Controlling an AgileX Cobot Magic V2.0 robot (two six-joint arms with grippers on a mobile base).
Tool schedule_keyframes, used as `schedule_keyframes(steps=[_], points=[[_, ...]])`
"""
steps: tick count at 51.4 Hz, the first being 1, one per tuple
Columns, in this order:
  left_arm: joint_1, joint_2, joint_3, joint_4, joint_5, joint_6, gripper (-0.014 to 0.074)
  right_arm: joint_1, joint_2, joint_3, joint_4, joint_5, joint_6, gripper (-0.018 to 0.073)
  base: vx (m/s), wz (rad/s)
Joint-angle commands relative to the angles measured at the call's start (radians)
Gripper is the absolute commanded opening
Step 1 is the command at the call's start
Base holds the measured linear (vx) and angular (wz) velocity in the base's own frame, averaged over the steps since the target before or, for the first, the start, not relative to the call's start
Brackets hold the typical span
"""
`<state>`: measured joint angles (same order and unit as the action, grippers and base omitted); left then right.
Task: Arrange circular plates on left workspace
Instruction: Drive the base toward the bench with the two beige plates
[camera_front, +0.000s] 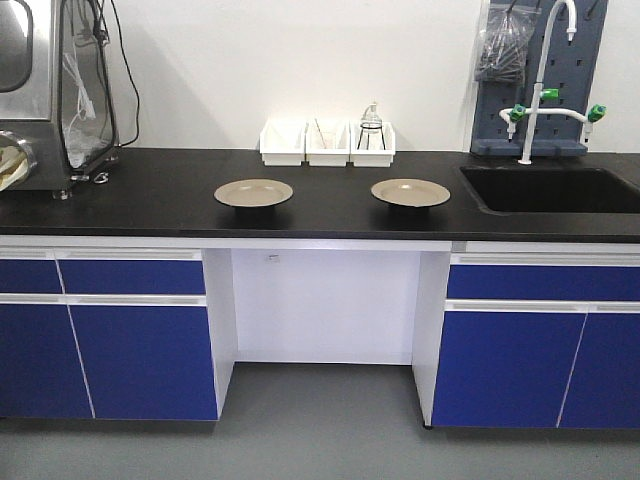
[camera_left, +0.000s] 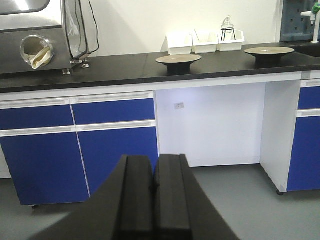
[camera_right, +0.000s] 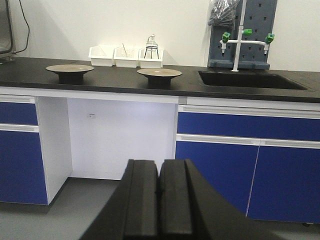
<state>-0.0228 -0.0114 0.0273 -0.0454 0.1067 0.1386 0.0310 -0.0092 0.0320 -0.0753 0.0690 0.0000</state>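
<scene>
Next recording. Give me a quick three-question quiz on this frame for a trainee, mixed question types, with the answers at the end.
1. True or false: the left gripper and the right gripper are both shut and hold nothing.
2. How many white bins stand against the wall? A) two B) three C) four
3. Fill in: in the front view, the right plate lies between the left plate and the ____.

Key: 1 true; 2 B; 3 sink.
</scene>
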Motion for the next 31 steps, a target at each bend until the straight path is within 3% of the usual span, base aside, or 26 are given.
schedule_keyframes(steps=[1,31], points=[[-0.003,-0.014,0.02,-0.001,-0.083,-0.003,0.0,0.0,-0.014,0.019,-0.012,-0.08,0.0,-0.0005,0.0,0.0],[-0.003,-0.014,0.02,-0.001,-0.083,-0.003,0.0,0.0,-0.014,0.019,-0.012,-0.08,0.0,-0.0005,0.09,0.0]])
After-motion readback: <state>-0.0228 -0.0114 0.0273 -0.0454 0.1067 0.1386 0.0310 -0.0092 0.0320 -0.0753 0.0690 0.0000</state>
